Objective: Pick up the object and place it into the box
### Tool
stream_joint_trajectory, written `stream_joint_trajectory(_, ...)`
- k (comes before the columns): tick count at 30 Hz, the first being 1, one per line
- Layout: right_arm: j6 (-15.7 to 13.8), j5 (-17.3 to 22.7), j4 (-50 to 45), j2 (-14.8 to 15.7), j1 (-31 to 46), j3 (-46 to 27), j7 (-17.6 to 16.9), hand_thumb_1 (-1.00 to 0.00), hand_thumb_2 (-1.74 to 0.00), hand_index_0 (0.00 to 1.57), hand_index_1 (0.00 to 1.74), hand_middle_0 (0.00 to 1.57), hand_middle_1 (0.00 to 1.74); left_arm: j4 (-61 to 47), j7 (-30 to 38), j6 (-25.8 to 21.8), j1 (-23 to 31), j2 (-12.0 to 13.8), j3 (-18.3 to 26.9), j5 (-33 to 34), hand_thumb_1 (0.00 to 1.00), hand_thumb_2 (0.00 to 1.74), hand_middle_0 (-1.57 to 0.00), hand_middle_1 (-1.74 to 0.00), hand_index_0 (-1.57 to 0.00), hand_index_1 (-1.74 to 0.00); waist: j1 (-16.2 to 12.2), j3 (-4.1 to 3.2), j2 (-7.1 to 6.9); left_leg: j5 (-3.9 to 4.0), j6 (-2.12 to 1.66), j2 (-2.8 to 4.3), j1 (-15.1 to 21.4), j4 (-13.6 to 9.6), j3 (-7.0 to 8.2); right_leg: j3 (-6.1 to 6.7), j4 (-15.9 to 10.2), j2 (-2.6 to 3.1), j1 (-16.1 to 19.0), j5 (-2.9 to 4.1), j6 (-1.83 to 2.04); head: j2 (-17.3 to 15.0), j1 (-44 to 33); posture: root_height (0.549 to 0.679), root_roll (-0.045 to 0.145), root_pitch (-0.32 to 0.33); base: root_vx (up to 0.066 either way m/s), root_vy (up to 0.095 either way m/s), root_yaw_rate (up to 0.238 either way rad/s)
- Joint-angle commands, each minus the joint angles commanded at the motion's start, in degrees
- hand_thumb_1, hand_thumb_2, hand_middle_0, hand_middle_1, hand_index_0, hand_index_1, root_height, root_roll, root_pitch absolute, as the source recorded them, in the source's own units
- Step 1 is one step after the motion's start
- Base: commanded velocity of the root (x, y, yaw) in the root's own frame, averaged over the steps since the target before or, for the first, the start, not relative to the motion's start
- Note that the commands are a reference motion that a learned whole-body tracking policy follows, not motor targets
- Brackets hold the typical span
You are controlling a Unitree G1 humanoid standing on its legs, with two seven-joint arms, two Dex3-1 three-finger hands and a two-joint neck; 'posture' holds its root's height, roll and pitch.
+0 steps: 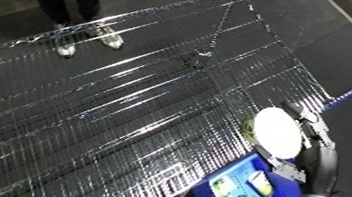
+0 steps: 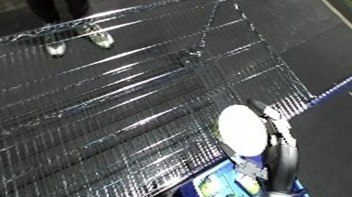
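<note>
The right hand (image 1: 316, 146) was up at the near right of the scene, its black fingers curled round the far and right rim of a single white round-ended object (image 2: 242, 130), probably a cup or tub, though which could not be told. The object was lifted clear of the wire mesh table (image 1: 137, 99) and tilted, its pale face turned toward the camera. It hung just above the far edge of the one blue bin (image 1: 238, 178), which sat at the near right corner. That placement suggested the carry was nearly done and the object was held there ready to be lowered in. The tilt likely came from the hand gripping it by the rim rather than from beneath.

Inside the bin lay at least two or three pale, yellowish items (image 1: 257, 185); an exact count was not possible. The left hand showed in neither view. A blue bar (image 2: 338, 88) ran along the table's right edge, well apart from the bin
</note>
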Motion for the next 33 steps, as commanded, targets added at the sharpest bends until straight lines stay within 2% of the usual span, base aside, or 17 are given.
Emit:
stream_joint_trajectory(7,-1.39,2.79,0.78,-0.30,5.48,-5.03,-0.09,-0.55,-0.96,0.86,0.96,0.86,0.96,1.17,-0.22,-1.46,0.87,-1.99,-0.09,-0.97,1.00,1.74,-1.57,-1.74,-1.57,-1.74,-4.58,-1.08,2.16,-0.74,-0.26,0.53,3.06,-1.09,2.90,1.81,-1.40,-0.12,1.23,-0.22,0.21,-0.46,7.00,0.670,0.068,-0.060,0.003,0.109,-0.234)
stream_joint_trajectory(11,-2.39,4.84,2.71,-0.03,7.73,-7.10,0.56,-0.55,-0.96,0.86,0.96,0.86,0.96,2.12,-0.51,-2.40,1.03,-3.14,-0.58,-1.11,1.00,1.74,-1.57,-1.74,-1.57,-1.74,-6.47,-1.59,3.20,-1.18,-0.24,0.51,4.39,-1.66,4.06,2.55,-2.04,-0.08,1.70,-0.25,0.40,-1.05,9.43,0.670,0.071,-0.062,0.019,0.076,-0.147)
stream_joint_trajectory(15,-3.02,6.68,4.76,0.09,8.85,-8.01,0.99,-0.35,-0.61,0.55,0.61,0.55,0.61,2.82,-0.69,-2.90,0.95,-3.74,-1.26,-1.25,1.00,1.74,-1.57,-1.74,-1.57,-1.74,-7.46,-1.95,3.91,-1.42,-0.18,0.31,5.18,-2.23,4.58,2.97,-2.66,-0.12,1.98,-0.13,0.62,-1.02,10.46,0.670,0.072,-0.062,0.002,0.038,-0.071)
stream_joint_trajectory(22,-3.12,8.50,7.32,-0.56,8.43,-8.19,1.15,0.00,0.00,0.00,0.00,0.00,0.00,3.68,-0.09,-3.29,-0.16,-4.21,-2.51,-1.52,1.00,1.74,-1.57,-1.74,-1.57,-1.74,-7.75,-2.43,4.83,-1.15,-0.25,-0.08,5.74,-3.37,4.53,3.17,-3.76,-0.31,2.12,0.34,1.00,-0.70,11.55,0.671,0.073,-0.056,-0.021,0.019,-0.008)
stream_joint_trajectory(33,-1.84,8.02,7.89,-0.96,7.43,-8.02,1.44,0.00,0.00,0.00,0.00,0.00,0.00,4.10,0.35,-3.67,-0.25,-4.71,-3.10,-2.42,1.00,1.74,-1.57,-1.74,-1.57,-1.74,-7.41,-2.45,5.77,-0.68,-0.56,-0.48,5.28,-3.71,4.16,3.19,-4.34,-0.90,1.60,0.95,1.16,-1.58,10.46,0.672,0.077,-0.048,-0.018,0.021,0.013)
